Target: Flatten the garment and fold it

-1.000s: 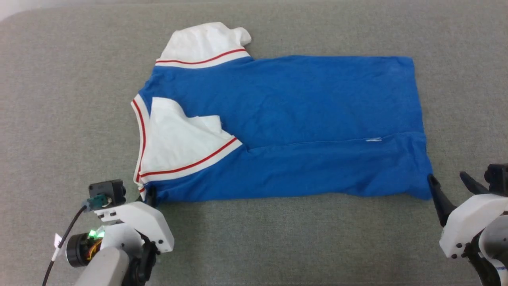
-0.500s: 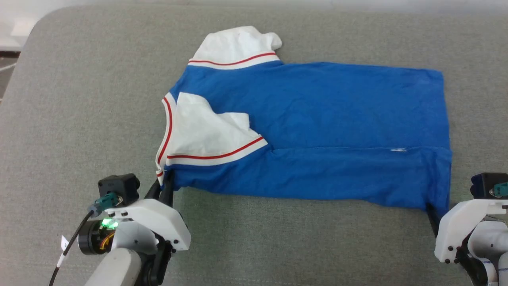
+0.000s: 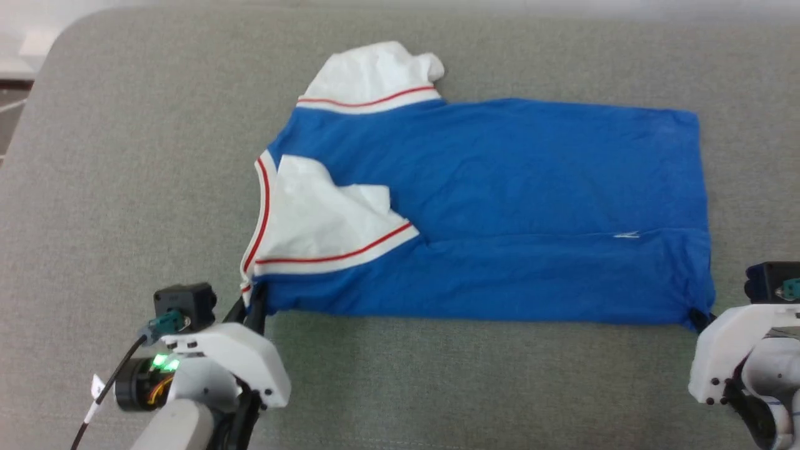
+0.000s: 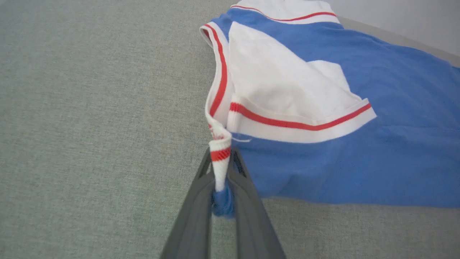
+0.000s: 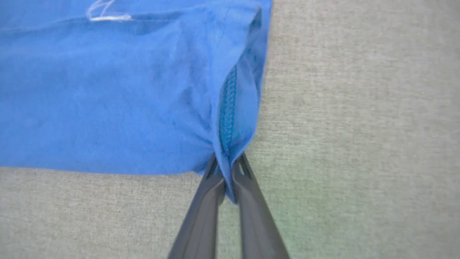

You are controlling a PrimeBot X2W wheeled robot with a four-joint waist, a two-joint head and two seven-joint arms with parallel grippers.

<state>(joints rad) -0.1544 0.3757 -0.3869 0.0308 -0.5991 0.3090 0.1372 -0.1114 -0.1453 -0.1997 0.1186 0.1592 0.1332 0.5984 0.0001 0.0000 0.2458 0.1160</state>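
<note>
I am pinching the blue jersey T-shirt (image 3: pixel 487 206), spread on the grey bench (image 3: pixel 125 156), along its near edge, with the left end effector (image 3: pixel 253 306) closed on striped shoulder trim and the right end effector (image 3: pixel 703 319) closed on the hem corner; I am judging a lengthwise fold in hand, needing both corners pulled taut to straighten the near edge.

The shirt (image 3: pixel 500 187) is royal blue with white short sleeves and red-and-white trim. It lies flat on the grey fabric surface (image 3: pixel 125 156), with its near long edge and one sleeve folded over the body.
</note>
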